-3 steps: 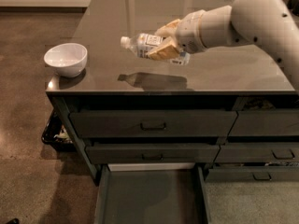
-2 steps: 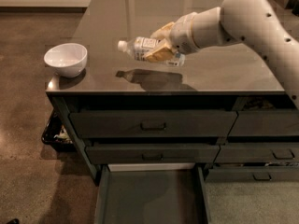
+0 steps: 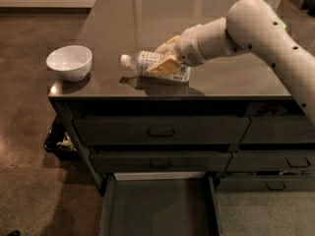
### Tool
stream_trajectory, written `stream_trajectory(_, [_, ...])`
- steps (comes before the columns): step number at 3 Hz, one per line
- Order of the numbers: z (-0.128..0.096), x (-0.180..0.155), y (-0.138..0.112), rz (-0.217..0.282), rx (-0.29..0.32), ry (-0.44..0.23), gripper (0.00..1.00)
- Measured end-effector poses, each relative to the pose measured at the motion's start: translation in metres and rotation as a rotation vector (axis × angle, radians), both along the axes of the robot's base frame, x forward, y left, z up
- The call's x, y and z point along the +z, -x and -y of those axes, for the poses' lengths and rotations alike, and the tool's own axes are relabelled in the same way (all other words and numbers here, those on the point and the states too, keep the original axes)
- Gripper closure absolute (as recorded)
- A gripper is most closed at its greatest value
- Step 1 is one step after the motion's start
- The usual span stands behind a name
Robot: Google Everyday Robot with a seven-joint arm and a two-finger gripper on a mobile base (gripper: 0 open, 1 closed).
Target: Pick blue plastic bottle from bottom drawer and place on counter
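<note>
Just over the glossy counter [image 3: 123,28], the gripper [image 3: 165,58] clasps the blue plastic bottle [image 3: 142,59].

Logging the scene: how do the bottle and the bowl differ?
The bottle lies sideways, clamped in the gripper low over the counter; the bowl stands upright, untouched, near the counter's left edge. The bottle is slim and clear; the bowl is round and white. Both are at the counter's front.

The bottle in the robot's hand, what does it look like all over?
The blue plastic bottle is small, clear and pale, with a white cap pointing left and a white label. It lies on its side, low over the counter; whether it touches is unclear. The gripper is shut around its right half.
</note>
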State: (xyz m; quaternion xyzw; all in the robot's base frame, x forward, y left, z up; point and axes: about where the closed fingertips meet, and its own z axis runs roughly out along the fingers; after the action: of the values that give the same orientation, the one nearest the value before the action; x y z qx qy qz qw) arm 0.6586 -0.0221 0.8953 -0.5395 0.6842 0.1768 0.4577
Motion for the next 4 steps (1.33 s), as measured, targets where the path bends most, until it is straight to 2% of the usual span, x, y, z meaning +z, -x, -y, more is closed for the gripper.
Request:
stream_trajectory(2, [-0.007,-0.021,0.014,-0.089,0.016,-0.060,1.00])
stream_trajectory(4, [-0.007,-0.021,0.014,-0.089,0.016,-0.060,0.59])
